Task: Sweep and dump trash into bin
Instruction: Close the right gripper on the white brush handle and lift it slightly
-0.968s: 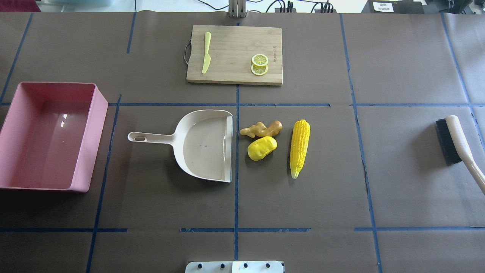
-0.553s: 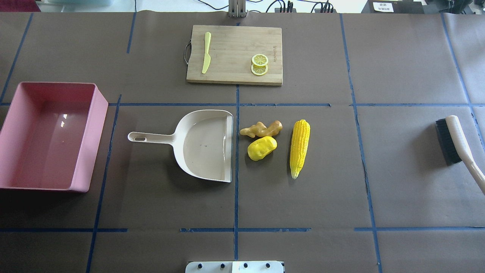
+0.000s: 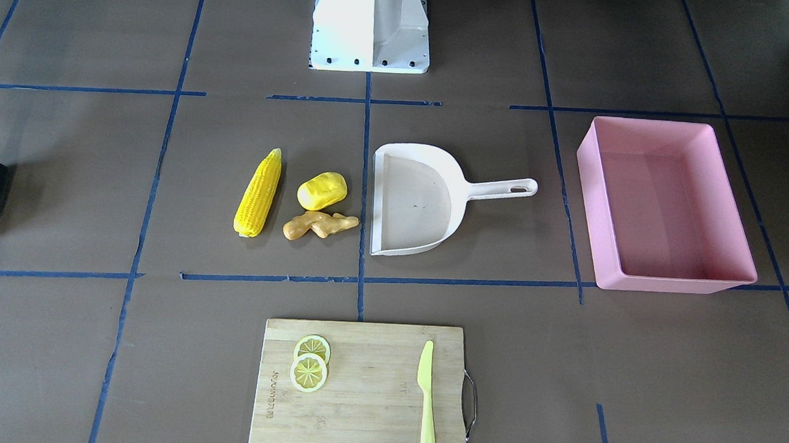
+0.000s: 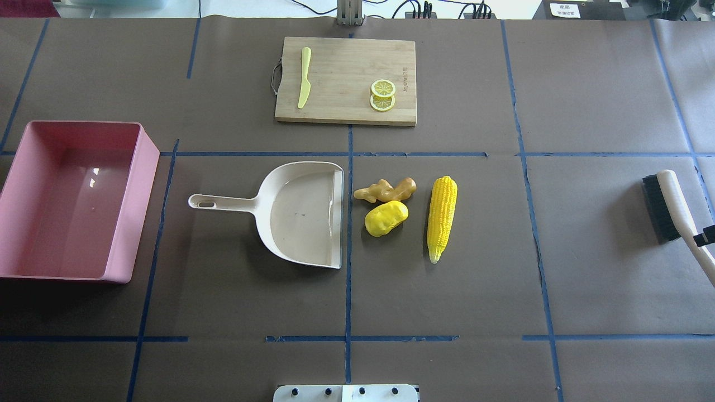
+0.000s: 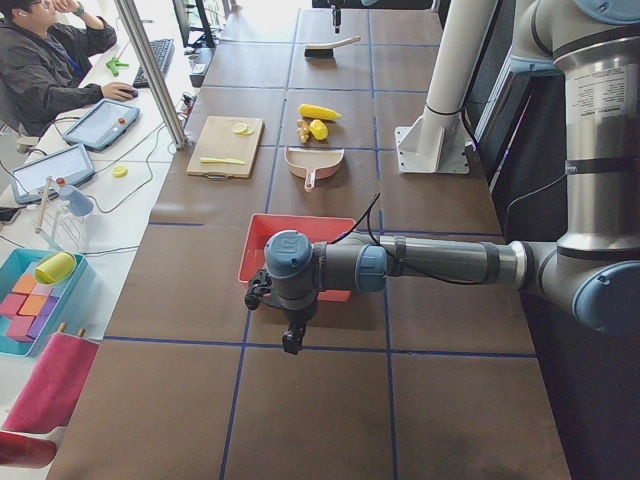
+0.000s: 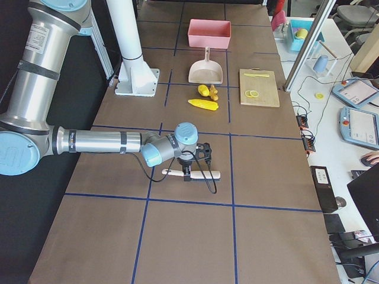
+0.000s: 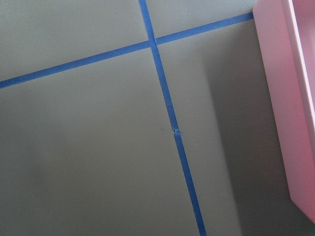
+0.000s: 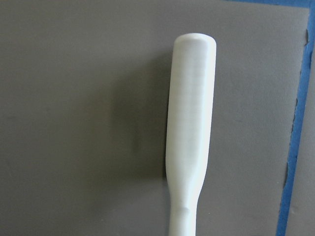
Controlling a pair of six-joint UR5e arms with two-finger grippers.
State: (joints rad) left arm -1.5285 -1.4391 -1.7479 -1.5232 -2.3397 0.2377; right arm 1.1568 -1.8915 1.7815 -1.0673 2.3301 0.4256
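Now: right gripper [image 6: 187,173] over brush handle [image 8: 191,123], left gripper [image 5: 291,342] beside bin [image 4: 146,167]; cannot tell either's opening.

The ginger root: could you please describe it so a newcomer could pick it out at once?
Find the cream dustpan at the scene's centre and look just off its open mouth. The ginger root lies there, on the cutting board's side of the rounded yellow lump. Unlike that lump and the long corn cob, it is tan-orange and knobbly.
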